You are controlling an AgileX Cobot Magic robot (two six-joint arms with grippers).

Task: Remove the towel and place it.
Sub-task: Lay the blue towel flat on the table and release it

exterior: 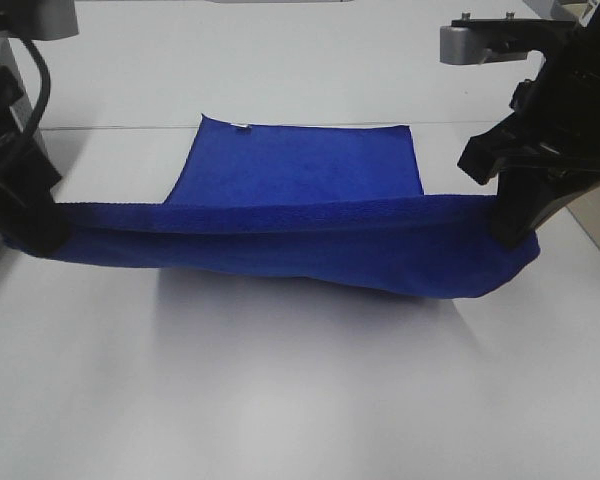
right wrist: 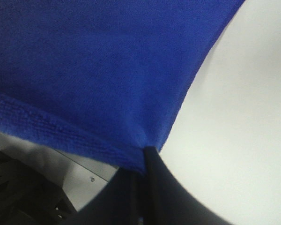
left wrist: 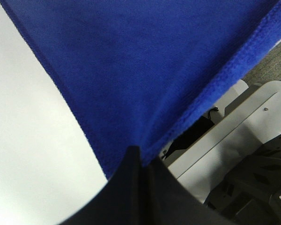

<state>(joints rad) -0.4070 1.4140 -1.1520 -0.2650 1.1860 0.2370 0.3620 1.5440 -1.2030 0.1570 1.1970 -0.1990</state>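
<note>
A plain white counter (exterior: 300, 400) fills the exterior high view, matte and evenly lit. In the left wrist view, a strip of grey speckled floor (left wrist: 271, 61) and a white frame piece (left wrist: 234, 136) show past the counter's edge.

The towel (exterior: 300, 170) sits partly on the counter and partly above it. Its rear portion lies flat at the counter's middle, with a small white tag (exterior: 240, 127) at a back corner. Its front hem is raised off the counter and pulled taut, so the long axis runs from the counter's left side to its right. Cloth sags below that hem.

The left gripper (exterior: 35, 228) has its jaws pinched on the hem's left end, and the right gripper (exterior: 515, 225) has its jaws clamped on the right end.
</note>
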